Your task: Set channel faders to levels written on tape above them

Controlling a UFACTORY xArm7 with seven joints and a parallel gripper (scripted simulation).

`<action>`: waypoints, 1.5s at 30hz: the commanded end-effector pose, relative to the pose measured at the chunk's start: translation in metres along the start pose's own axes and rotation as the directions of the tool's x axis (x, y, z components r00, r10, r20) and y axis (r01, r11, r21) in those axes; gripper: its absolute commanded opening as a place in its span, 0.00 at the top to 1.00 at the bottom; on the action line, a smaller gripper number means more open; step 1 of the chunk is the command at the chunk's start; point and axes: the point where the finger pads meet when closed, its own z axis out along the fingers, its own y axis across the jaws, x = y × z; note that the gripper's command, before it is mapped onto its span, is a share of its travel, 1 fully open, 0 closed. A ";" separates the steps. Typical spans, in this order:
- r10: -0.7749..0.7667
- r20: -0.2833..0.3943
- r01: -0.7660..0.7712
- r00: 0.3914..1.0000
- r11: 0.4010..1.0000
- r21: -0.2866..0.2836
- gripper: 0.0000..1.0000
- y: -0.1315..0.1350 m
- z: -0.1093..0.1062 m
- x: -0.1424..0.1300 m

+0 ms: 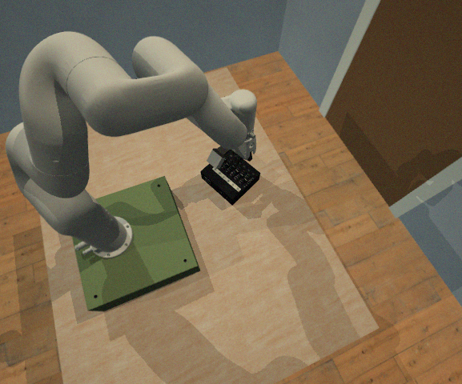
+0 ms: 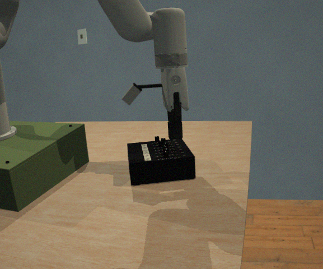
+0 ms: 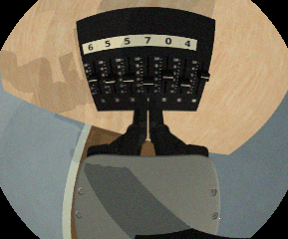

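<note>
The black lighting desk stands on its feet on the table, also seen in the side view and the wrist view. A white tape along its far edge reads 6 5 5 7 0 4. Below it run several faders with small caps at differing heights; one more fader stands at the right end without a number. My gripper points straight down, shut and empty. Its tips hang just above the desk's edge opposite the tape, about in line with the middle faders. In the overhead view the gripper is at the desk's far corner.
The green base block with the arm's foot lies left of the desk, also in the side view. The table's right edge runs a short way beyond the desk. A small camera bracket sticks out left of the wrist.
</note>
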 end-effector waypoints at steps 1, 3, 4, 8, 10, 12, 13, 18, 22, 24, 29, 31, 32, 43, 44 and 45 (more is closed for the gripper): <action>0.000 0.004 0.000 1.000 1.000 0.000 1.00 0.000 0.001 -0.002; 0.000 0.004 0.000 1.000 1.000 0.000 1.00 0.000 0.002 -0.002; 0.000 0.004 0.000 1.000 1.000 0.000 1.00 0.000 0.002 -0.002; 0.000 0.004 0.000 1.000 1.000 0.000 1.00 0.000 0.003 -0.002; 0.000 0.004 0.000 1.000 1.000 0.000 1.00 0.000 0.004 -0.002; 0.000 0.004 0.000 1.000 1.000 0.000 1.00 0.000 0.004 -0.002; 0.000 0.004 0.000 1.000 1.000 0.000 1.00 0.000 0.005 -0.002; 0.000 0.004 0.000 1.000 1.000 0.000 1.00 0.000 0.005 -0.002; 0.000 0.004 0.000 1.000 1.000 0.000 1.00 0.000 0.005 -0.002; 0.000 0.004 0.000 1.000 1.000 0.000 1.00 0.000 0.005 -0.002; 0.000 0.004 0.000 1.000 1.000 0.000 1.00 0.000 0.005 -0.002; 0.000 0.004 0.000 1.000 1.000 0.000 1.00 0.000 0.005 -0.002; 0.000 0.004 0.000 1.000 1.000 0.000 1.00 0.000 0.005 -0.002; 0.000 0.004 0.000 1.000 1.000 0.000 1.00 0.000 0.005 -0.002; 0.000 0.004 0.000 1.000 1.000 0.000 1.00 0.000 0.005 -0.002; 0.000 0.004 0.000 1.000 1.000 0.000 1.00 0.000 0.005 -0.002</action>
